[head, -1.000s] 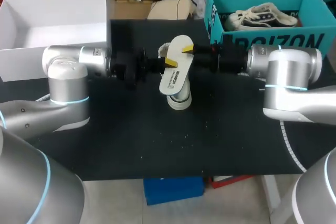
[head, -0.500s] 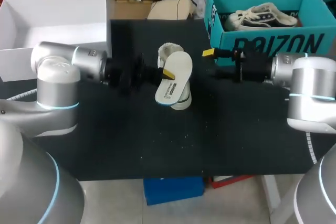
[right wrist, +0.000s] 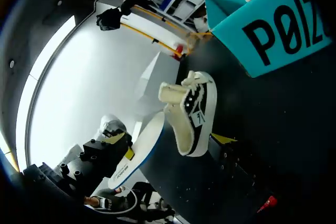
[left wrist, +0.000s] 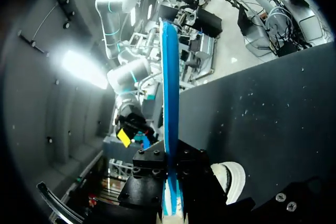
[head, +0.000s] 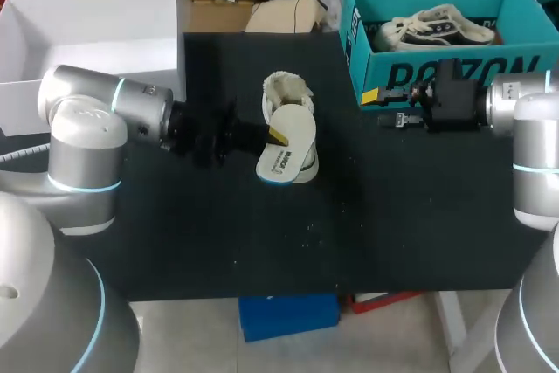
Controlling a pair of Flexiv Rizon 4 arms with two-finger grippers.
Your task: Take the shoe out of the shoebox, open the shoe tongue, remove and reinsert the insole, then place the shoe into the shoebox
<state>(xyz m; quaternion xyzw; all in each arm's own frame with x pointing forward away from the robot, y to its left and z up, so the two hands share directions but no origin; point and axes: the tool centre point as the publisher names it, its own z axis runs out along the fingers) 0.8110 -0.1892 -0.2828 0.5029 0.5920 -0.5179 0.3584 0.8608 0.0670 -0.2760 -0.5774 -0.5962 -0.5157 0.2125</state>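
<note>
A cream and black shoe rests on the black mat at mid-table. Its white insole, blue along the edge, is held just above the shoe's near end. My left gripper is shut on the insole's side. In the left wrist view the insole stands edge-on between the fingers, with the shoe beside them. My right gripper is open and holds nothing, to the right of the shoe, in front of the teal shoebox. The right wrist view shows the shoe and the insole ahead.
A second shoe lies inside the teal shoebox at the back right. A white open box stands at the back left. The black mat covers the table down to its front edge.
My right gripper let go of the insole, opened and drew back to the right. The left gripper kept the insole and moved it toward the shoe's near end.
</note>
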